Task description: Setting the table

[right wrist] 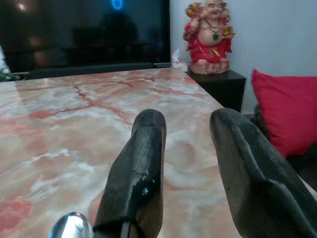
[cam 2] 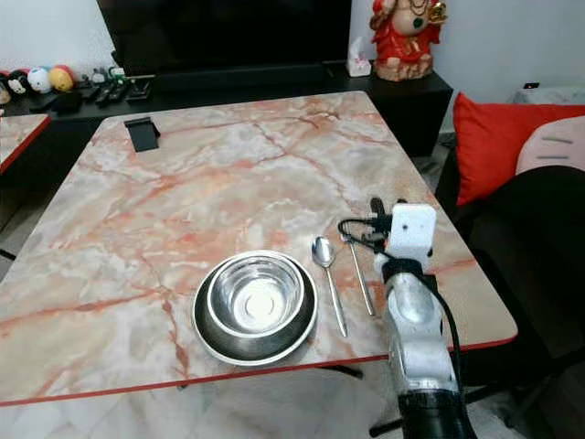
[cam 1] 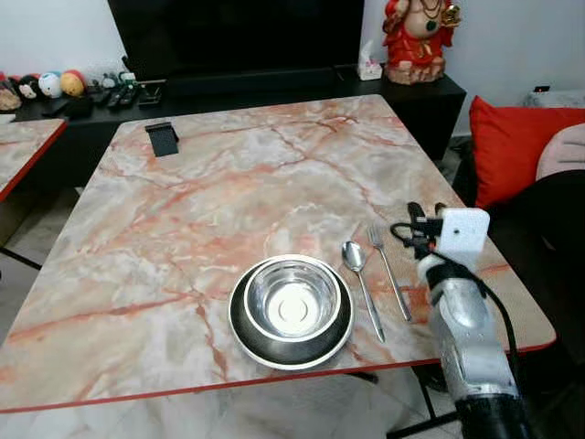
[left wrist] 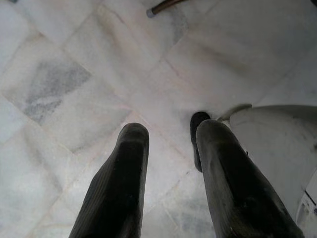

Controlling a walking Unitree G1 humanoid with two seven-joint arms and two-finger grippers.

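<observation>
The worktop (cam 1: 228,174), a large marble-patterned slab with a red edge, carries one place setting at its near right. A dark plate (cam 1: 291,315) lies close to the near edge with a steel bowl (cam 1: 292,297) nested in it. Just right of the plate lies a spoon (cam 1: 361,283), and right of that a fork (cam 1: 389,272), side by side with handles toward the near edge, a narrow gap between them.

This looks like the cutlery-laying step, near its end. The right tool (right wrist: 190,163) hovers low over the worktop just right of the fork, its two black fingers apart and empty; in its wrist view the spoon's bowl sits at the base of one finger (right wrist: 136,173). The next move, as I judge it, is either to lift clear without brushing the fork or to straighten the cutlery; either calls for a gentle, upward retreat, since a sideways sweep could knock the fork against the spoon.

The left tool (left wrist: 171,183) hangs idle above the pale tiled floor (left wrist: 64,84), fingers apart and empty.

Around: a red cushion (cam 1: 521,146) to the right, a red figurine (cam 1: 419,37) on the dark far cabinet, a small black stand (cam 1: 163,139) at the far left of the worktop. None of it stands in the way.
</observation>
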